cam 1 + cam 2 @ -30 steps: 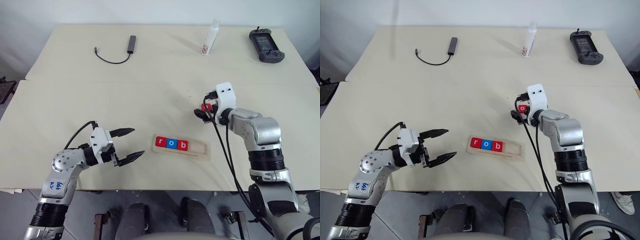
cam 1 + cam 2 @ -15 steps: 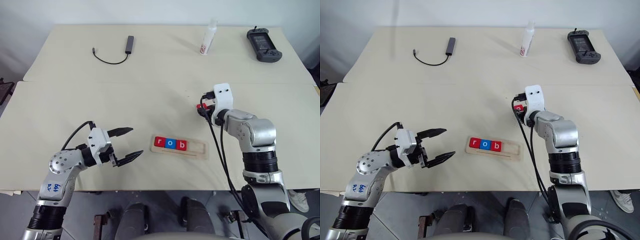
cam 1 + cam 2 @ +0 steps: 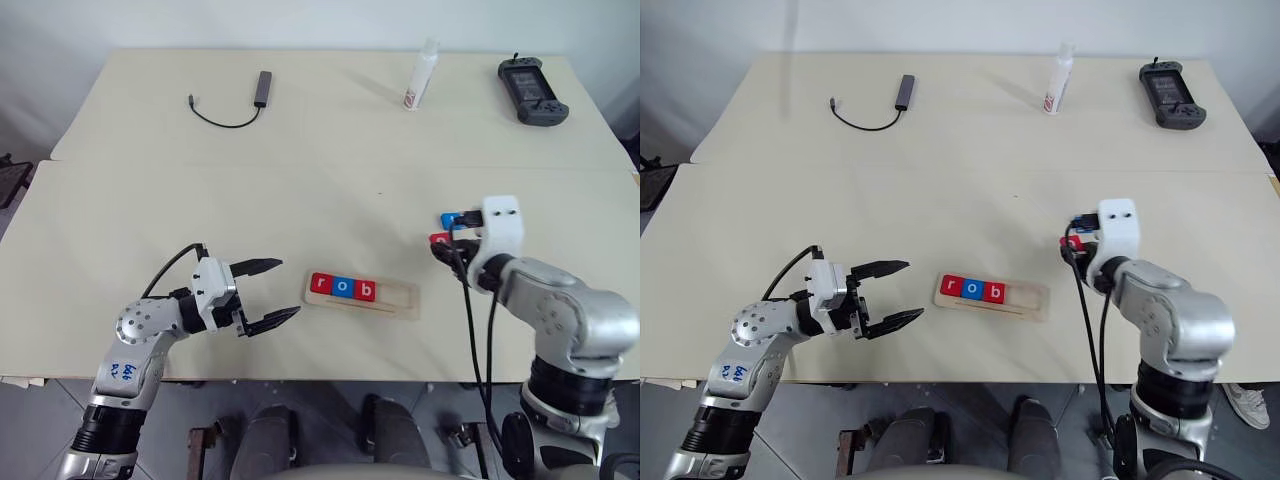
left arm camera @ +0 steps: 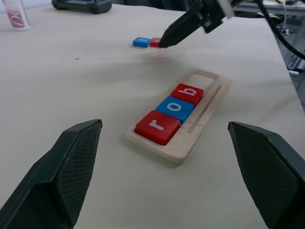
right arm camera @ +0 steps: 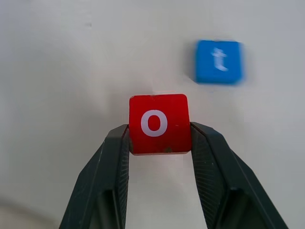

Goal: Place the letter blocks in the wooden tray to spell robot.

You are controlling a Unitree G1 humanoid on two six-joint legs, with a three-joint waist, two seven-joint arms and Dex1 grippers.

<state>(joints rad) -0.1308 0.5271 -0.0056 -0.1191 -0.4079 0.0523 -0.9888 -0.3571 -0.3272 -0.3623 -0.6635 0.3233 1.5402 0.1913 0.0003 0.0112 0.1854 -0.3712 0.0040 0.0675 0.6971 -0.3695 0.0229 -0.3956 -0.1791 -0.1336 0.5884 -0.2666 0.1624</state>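
Wooden tray (image 3: 361, 294) near front edge of table (image 3: 150, 200) holds r, o, b — three of five letter blocks seated, two slots bare. Right gripper (image 5: 159, 138) clamps red o block (image 5: 159, 124), off tray toward right edge. Blue t block (image 5: 218, 61) loose on table beside it. Left gripper (image 3: 275, 292) — jaws wide, empty. Left to do: seat o, then t.

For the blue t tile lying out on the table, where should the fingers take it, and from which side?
The blue t tile lies flat on the table with open space around it. Come from above and pinch two opposite side edges, probably as the right gripper holds the red o tile.
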